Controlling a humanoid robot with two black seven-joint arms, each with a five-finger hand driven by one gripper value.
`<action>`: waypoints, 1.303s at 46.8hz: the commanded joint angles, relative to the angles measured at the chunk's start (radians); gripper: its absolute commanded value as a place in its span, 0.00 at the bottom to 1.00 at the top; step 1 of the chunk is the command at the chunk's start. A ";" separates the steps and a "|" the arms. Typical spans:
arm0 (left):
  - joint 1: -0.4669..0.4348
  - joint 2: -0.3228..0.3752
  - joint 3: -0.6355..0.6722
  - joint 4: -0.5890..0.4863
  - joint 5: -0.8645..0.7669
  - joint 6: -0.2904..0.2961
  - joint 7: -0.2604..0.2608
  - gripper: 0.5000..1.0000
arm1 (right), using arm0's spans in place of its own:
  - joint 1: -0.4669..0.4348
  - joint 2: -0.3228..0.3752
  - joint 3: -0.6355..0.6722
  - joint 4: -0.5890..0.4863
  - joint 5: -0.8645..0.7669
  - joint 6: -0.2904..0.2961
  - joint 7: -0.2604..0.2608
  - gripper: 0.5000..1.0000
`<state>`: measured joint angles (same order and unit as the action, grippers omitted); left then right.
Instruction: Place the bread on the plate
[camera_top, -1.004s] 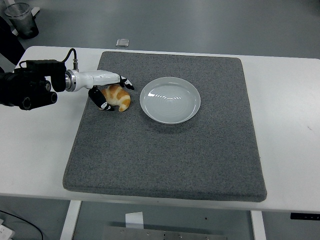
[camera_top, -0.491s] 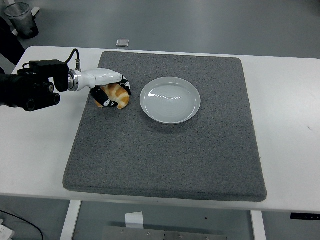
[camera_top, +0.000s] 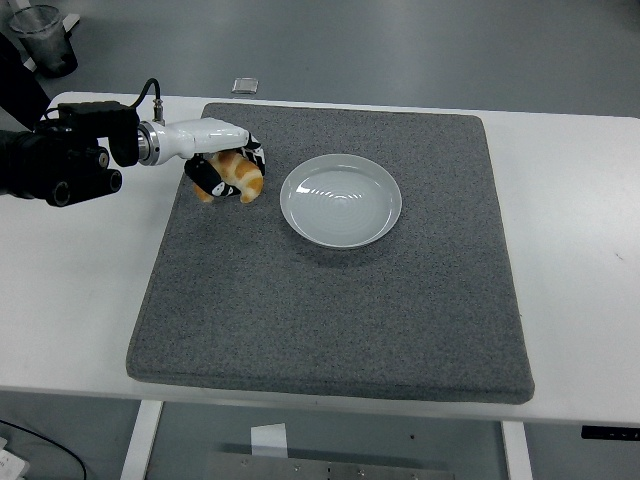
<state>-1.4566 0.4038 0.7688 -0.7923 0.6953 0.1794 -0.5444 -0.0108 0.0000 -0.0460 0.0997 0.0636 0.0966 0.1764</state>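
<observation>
Bread (camera_top: 238, 174) is now pinched in my left hand (camera_top: 222, 168) and lifted off the grey mat (camera_top: 330, 300) since a second ago; next, I carry it right to the plate (camera_top: 340, 200).

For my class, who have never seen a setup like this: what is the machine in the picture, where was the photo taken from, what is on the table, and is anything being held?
The picture comes from a camera high on the robot, looking down over a white table. The black arm entering from the left ends in a left hand with five fingers, which are closed around a piece of bread. A grey mat covers the table's middle, and an empty white plate sits on it, just right of the bread. The right arm is out of view.
</observation>
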 joint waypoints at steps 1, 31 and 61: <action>-0.048 0.007 0.000 -0.011 -0.005 -0.011 0.000 0.00 | 0.000 0.000 0.000 0.000 -0.001 0.000 0.000 0.86; -0.355 0.043 -0.052 -0.005 -0.026 -0.169 -0.005 0.00 | 0.000 0.000 0.000 0.000 -0.001 0.000 0.000 0.86; -0.191 -0.278 -0.079 0.169 -0.016 -0.112 -0.006 0.00 | 0.000 0.000 0.000 0.000 -0.001 0.000 0.000 0.86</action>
<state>-1.6719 0.1439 0.6890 -0.6487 0.6734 0.0678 -0.5506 -0.0108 0.0000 -0.0460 0.0997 0.0631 0.0966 0.1764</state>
